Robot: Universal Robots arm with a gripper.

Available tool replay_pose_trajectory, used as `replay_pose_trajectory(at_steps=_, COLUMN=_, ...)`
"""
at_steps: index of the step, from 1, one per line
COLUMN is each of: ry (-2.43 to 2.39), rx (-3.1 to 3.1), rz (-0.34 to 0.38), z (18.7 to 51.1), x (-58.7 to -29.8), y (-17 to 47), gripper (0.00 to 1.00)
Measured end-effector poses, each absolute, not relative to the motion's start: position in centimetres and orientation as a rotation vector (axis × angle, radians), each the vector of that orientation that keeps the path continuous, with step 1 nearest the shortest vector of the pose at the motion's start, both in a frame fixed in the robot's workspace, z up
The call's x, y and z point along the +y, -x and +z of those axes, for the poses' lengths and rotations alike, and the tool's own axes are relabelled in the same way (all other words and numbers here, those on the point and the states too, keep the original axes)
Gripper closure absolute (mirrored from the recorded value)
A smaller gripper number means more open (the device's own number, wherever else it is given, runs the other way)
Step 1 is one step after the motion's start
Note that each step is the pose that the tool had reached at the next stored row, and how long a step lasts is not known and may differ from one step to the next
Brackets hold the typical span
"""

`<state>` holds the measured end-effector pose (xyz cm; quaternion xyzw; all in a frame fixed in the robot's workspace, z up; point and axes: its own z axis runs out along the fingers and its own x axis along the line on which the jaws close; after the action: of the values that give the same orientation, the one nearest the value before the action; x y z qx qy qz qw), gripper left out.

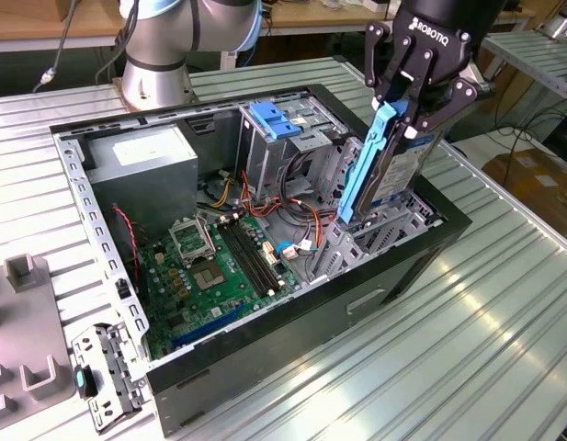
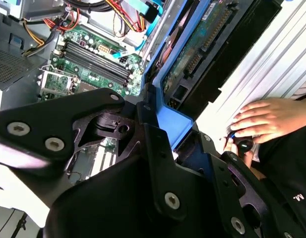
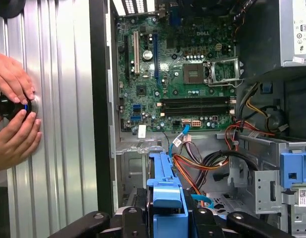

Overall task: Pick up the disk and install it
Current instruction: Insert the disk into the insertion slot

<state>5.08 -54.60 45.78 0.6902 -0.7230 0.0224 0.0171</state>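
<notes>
Far left of the exterior view: grey moulded fixture (image 1: 26, 276) on the ribbed metal counter (image 1: 467, 349), and just beside it a small metal bracket (image 1: 104, 372) with a teal tab.

Next along: open black computer case (image 1: 265, 367) lying on its side, lid off. Inside, toward the exterior view's left, a big grey metal box (image 1: 141, 161) with a white label. Next to that, the green motherboard (image 1: 209, 266), with red, yellow and orange wires (image 1: 265, 197) bundled alongside.

Further right: silver drive cage (image 1: 288, 138) topped by a wide ridged blue clip (image 1: 274, 119).

At the case's right end: the disk (image 1: 393, 175), steeply tilted and nearly on edge, bright blue rail (image 1: 361, 175) facing the camera. Lower end down among the metal bay walls of the case, upper end well above the rim. Jaws clamped on that upper end, black fingers (image 1: 398, 78) pressing on either side.

In the second wrist view: green circuit side of the disk (image 2: 192, 54) showing beside the blue rail.

In the first wrist view: a person's hands (image 3: 14, 114) around a black round knob (image 3: 6, 106) on the counter, outside the case.
</notes>
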Motion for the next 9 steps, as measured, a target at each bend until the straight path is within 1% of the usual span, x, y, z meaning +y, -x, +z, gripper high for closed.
replay_pose_trajectory(at_steps=9, ry=-2.145, rx=-2.247, rz=0.07, z=45.14, x=-54.87, y=-5.35, gripper=0.63)
